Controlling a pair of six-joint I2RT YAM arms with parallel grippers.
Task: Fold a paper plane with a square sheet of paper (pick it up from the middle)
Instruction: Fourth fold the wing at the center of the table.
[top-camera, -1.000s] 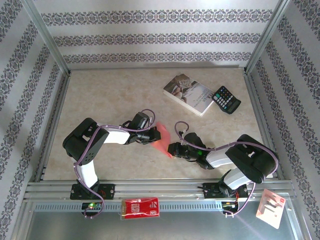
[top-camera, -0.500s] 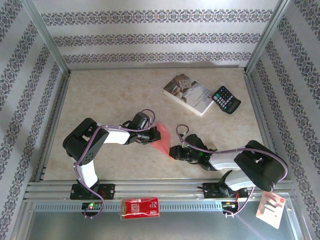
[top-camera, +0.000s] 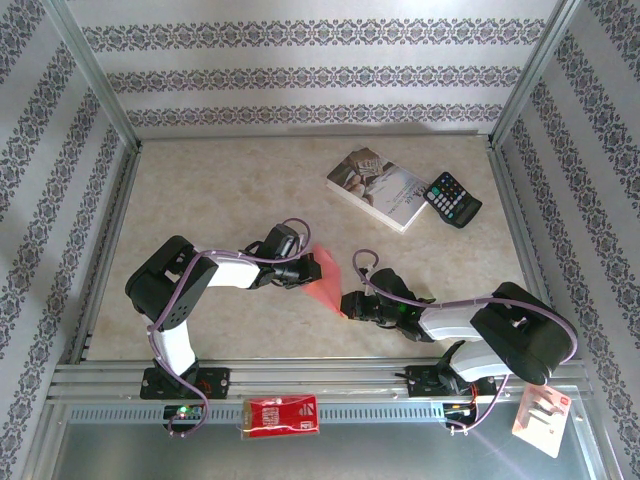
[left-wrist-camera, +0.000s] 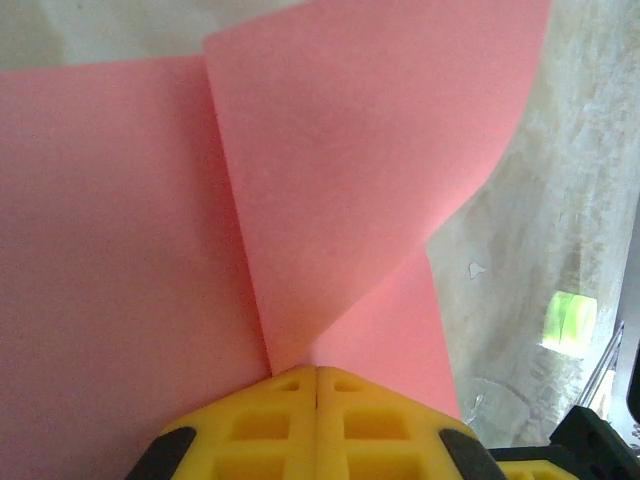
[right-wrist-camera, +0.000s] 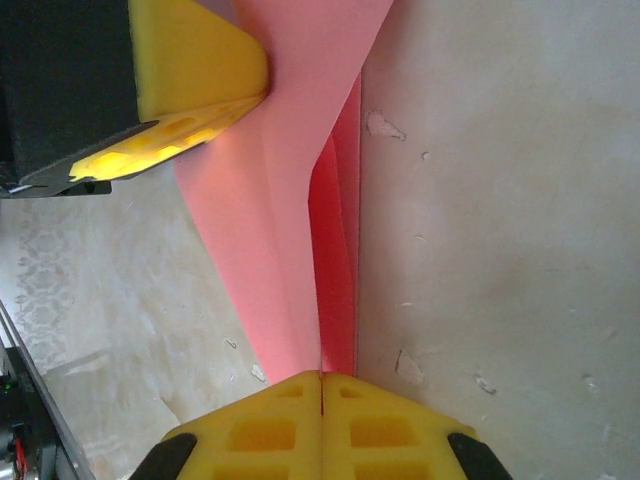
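i have both end effectors clenched on the square sheet of paper (top-camera: 324, 281). the left end effector (left-wrist-camera: 316, 370) pinches one edge, its yellow pads pressed together, with the pink sheet curling up and over in front of them. the right end effector (right-wrist-camera: 322, 376) grasps the opposite end, where the paper narrows into folds. the sheet spans the gap between the two arms at the near middle of the worktop (top-camera: 230, 190), well apart from the book (top-camera: 378, 188) and calculator (top-camera: 452, 199).

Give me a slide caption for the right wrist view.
Right gripper, jaws shut, pinches the pink-red paper while the left gripper holds its far end.
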